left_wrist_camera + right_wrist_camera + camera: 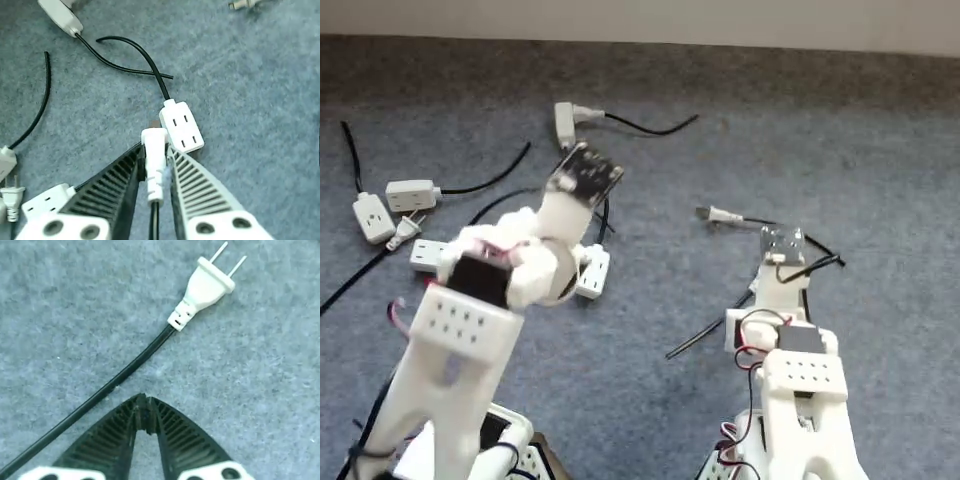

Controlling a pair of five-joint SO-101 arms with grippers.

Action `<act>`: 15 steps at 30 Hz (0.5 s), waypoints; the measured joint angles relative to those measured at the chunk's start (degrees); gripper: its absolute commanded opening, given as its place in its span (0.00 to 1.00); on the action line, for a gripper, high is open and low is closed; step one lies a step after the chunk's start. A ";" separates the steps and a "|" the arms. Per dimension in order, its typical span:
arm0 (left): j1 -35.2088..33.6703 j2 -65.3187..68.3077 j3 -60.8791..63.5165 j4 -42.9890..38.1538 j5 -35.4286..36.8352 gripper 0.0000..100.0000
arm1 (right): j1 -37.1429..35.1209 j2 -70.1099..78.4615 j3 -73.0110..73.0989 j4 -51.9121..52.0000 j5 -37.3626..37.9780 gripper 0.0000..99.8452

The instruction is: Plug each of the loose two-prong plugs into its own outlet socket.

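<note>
My left gripper [155, 151] is shut on a white two-prong plug [154, 172], whose front end, held up in the air, hides the corner of a white outlet socket [181, 125] lying on the grey carpet. That socket [592, 272] lies beside the left arm in the high view. My right gripper [145, 414] is shut with nothing in it, hovering low over the carpet. Just beyond its tips lies a loose white plug [205, 285] with two bare prongs and a black cord. Another plug [720, 214] lies ahead of the right arm.
More white sockets [410, 194] [370, 217] [425, 255] and a loose plug [405, 230] lie at the left. Another socket [565, 122] sits at the back. Black cords [640, 127] trail across the carpet.
</note>
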 measured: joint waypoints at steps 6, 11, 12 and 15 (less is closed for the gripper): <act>0.00 21.01 -27.34 20.84 -13.98 0.01 | 0.00 0.00 5.98 -8.09 0.00 0.01; -0.09 33.32 -39.74 25.58 -28.66 0.01 | 0.00 0.00 6.42 -8.97 0.00 0.01; -0.09 34.90 -40.26 25.76 -32.53 0.01 | 0.00 0.00 6.42 -8.97 0.00 0.01; 0.53 38.33 -40.97 25.76 -43.87 0.01 | 0.00 0.00 6.42 -8.97 0.00 0.01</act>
